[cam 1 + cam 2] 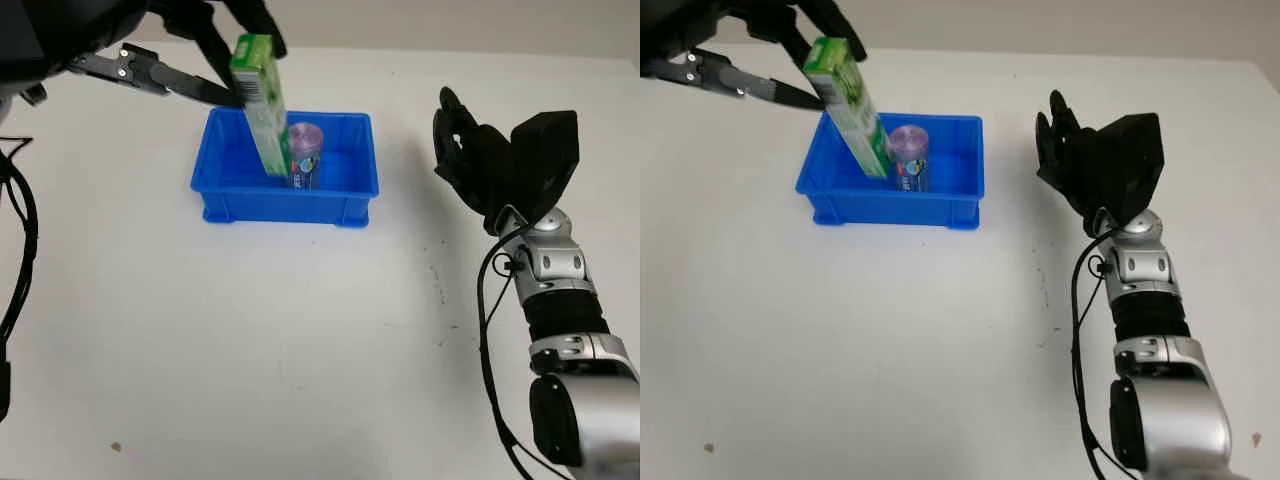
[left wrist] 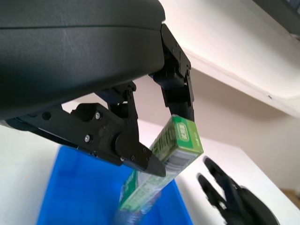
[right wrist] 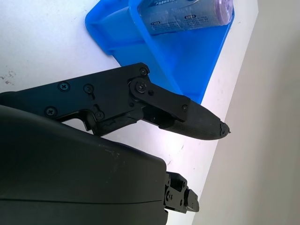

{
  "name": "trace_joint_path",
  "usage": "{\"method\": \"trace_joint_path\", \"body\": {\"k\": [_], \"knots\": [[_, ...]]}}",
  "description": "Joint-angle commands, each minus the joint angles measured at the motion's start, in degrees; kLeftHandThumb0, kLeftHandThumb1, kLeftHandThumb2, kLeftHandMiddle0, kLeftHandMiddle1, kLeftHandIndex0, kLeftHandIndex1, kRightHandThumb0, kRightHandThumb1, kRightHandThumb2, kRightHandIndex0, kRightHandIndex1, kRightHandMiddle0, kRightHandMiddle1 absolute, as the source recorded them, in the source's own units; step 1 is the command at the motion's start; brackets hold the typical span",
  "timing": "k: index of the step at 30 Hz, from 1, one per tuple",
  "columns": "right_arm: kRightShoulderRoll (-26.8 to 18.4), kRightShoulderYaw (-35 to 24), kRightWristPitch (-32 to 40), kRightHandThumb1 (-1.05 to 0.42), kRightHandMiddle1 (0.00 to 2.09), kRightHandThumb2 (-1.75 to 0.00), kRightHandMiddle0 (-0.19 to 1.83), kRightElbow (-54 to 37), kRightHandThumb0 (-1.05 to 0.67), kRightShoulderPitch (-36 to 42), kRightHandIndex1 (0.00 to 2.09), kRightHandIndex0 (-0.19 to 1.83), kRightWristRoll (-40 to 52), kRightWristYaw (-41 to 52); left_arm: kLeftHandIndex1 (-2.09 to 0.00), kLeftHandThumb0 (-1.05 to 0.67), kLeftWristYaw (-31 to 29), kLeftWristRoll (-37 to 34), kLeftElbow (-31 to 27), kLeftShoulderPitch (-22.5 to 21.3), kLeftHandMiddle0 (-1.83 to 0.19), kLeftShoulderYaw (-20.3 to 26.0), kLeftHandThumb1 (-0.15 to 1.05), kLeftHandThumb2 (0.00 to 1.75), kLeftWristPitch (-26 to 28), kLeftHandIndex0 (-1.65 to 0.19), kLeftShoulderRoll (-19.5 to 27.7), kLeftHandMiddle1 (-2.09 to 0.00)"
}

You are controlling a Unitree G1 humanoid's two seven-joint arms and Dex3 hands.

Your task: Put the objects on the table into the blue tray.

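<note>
The left hand point(image 1: 215, 60) pinching the tilted green carton point(image 1: 262, 105) (its base inside the blue tray point(image 1: 230, 195)) may topple it onto the can point(image 1: 304, 152) on release

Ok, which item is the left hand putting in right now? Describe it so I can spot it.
Find the blue tray on the white table. The left hand holds a tall green carton tilted, its lower end inside the tray. Beside it sits a purple-topped can; the carton is the boxy green one.
</note>
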Motion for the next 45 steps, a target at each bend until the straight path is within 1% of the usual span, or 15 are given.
{"method": "trace_joint_path", "body": {"k": [1,10,14,17,18,20,22,24,27,32,36,38,41,43,45], "knots": [[-0.2,-0.2,-0.4,-1.05,0.00,-0.78,-0.19,0.1,-0.63,-0.3,0.00,-0.19,0.2,0.2,-1.08,-0.25,2.2,2.5,4.1,-3.5,-0.76,-0.2,0.91,0.05,-2.2,-0.59,-0.6,-1.00],[-0.3,-0.3,-0.2,-1.05,0.00,-0.77,-0.19,-0.7,-0.64,0.4,0.00,-0.19,0.1,-0.1,-1.26,-0.31,12.5,11.8,21.8,-10.1,-0.58,-2.2,0.96,0.06,-7.9,-0.40,-3.1,-1.24],[-0.3,-0.4,-0.3,-1.05,0.00,-0.78,-0.19,-0.5,-0.63,0.4,0.00,-0.19,0.3,0.0,-1.39,-0.26,12.2,11.4,27.8,-10.7,-0.50,-2.7,0.97,0.05,-11.5,-0.39,-5.6,-1.41],[-0.3,-0.4,-0.3,-1.05,0.00,-0.78,-0.19,-0.4,-0.63,0.5,0.00,-0.19,0.3,0.0,-1.38,-0.22,12.3,12.0,30.4,-10.3,-0.50,-3.6,0.97,0.06,-13.3,-0.37,-7.2,-1.41],[-0.2,-0.4,-0.3,-1.05,0.00,-0.77,-0.19,-0.4,-0.64,0.5,0.00,-0.19,0.3,0.0,-1.33,-0.21,11.8,12.8,31.3,-10.4,-0.45,-4.4,0.98,0.06,-13.6,-0.33,-7.3,-1.36],[-0.1,-0.6,-0.2,-1.05,0.00,-0.77,-0.19,-0.7,-0.65,0.7,0.00,-0.19,0.6,0.0,-1.07,-0.30,10.1,14.2,32.5,-10.6,-0.39,-6.1,0.95,0.05,-13.3,-0.24,-7.5,-0.97],[-0.1,-0.6,0.0,-1.05,0.00,-0.77,-0.19,-1.3,-0.64,1.1,0.00,-0.19,0.6,-0.4,-0.61,-0.45,6.9,14.3,32.6,-10.6,-0.28,-6.9,0.89,0.05,-10.7,-0.17,-7.8,-0.42],[0.0,-0.6,0.3,-1.05,0.00,-0.76,-0.19,-1.8,-0.64,1.4,0.00,-0.19,0.5,-0.8,-0.28,-0.52,5.0,14.1,32.3,-10.5,-0.18,-7.2,0.87,0.05,-9.5,-0.15,-8.0,-0.13],[-0.2,-0.4,0.2,-1.05,0.00,-0.77,-0.19,-2.3,-0.64,1.9,0.00,-0.19,0.4,-0.9,-0.16,-0.55,4.2,13.8,31.8,-10.3,-0.13,-7.1,0.88,0.06,-8.4,-0.15,-8.2,-0.05],[-0.1,-0.5,0.5,-1.05,0.00,-0.77,-0.19,-3.1,-0.62,2.6,0.00,-0.19,0.6,-1.0,-0.13,-0.51,4.3,14.3,31.7,-10.7,-0.13,-7.2,0.88,0.06,-8.2,-0.16,-8.0,-0.05],[0.2,-0.6,1.4,-1.05,0.00,-0.78,-0.19,-3.4,-0.61,2.6,0.00,-0.19,0.8,-1.4,-0.12,-0.27,7.0,15.1,31.3,-10.4,-0.18,-7.0,0.96,0.09,-7.5,-0.19,-8.0,-0.07],[0.4,-0.5,1.6,-1.05,0.00,-0.78,-0.19,-3.4,-0.61,2.6,0.00,-0.19,0.8,-1.6,-0.12,-0.16,7.7,13.7,31.1,-10.2,-0.18,-5.7,1.02,0.20,-6.6,-0.19,-8.5,-0.07],[0.3,-0.4,1.0,-1.05,0.00,-0.78,-0.19,-2.8,-0.61,2.5,0.00,-0.19,0.6,-1.4,-0.14,-0.38,10.9,12.1,30.6,-10.3,-0.22,-3.7,0.86,0.82,-3.8,-0.20,-9.1,-0.07],[0.2,-0.5,0.9,-1.05,0.00,-0.79,-0.19,-2.4,-0.62,2.3,0.00,-0.19,0.9,-1.1,-0.20,-0.46,13.9,10.4,29.8,-10.6,-0.30,-1.6,0.83,0.98,-0.6,-0.27,-9.9,-0.12],[0.3,-0.7,1.2,-1.05,0.00,-0.78,-0.19,-2.4,-0.62,2.2,0.00,-0.19,1.0,-1.1,-0.43,-0.45,16.7,8.7,29.1,-10.8,-0.33,0.3,0.79,1.13,1.9,-0.22,-10.6,-0.22]]}}
